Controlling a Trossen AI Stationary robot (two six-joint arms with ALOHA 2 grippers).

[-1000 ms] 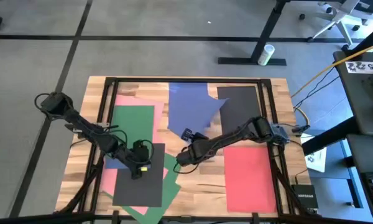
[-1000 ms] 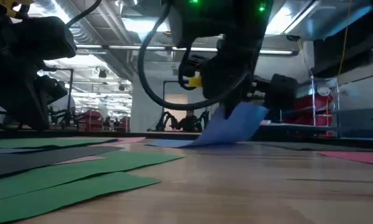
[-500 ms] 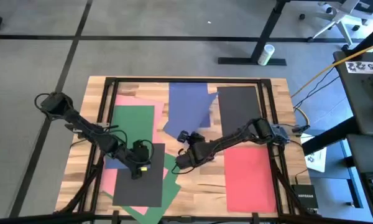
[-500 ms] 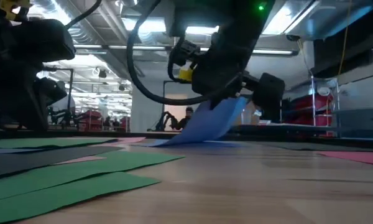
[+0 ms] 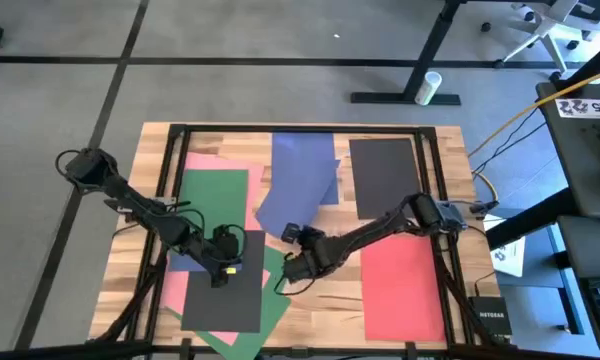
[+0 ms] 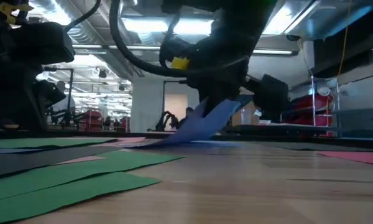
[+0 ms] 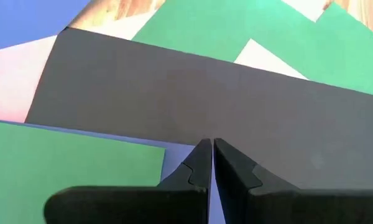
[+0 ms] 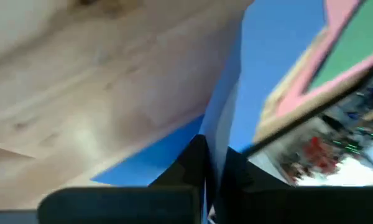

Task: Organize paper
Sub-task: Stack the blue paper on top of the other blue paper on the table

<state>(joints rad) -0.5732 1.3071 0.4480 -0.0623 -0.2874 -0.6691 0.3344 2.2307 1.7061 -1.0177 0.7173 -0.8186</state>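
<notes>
Wooden table (image 5: 330,310) on a gray floor (image 5: 230,90). Small white cup (image 5: 433,81) near a black stand (image 5: 405,97). Office chair (image 5: 550,25) in the far corner. Yellow cable (image 5: 510,125) beside the table.

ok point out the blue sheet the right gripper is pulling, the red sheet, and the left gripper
blue sheet (image 5: 300,170): high view, flat far half of the paper.
red sheet (image 5: 402,285): high view, middle of the paper.
left gripper (image 7: 212,149): left wrist view, between its fingertips, over the black sheet.
</notes>
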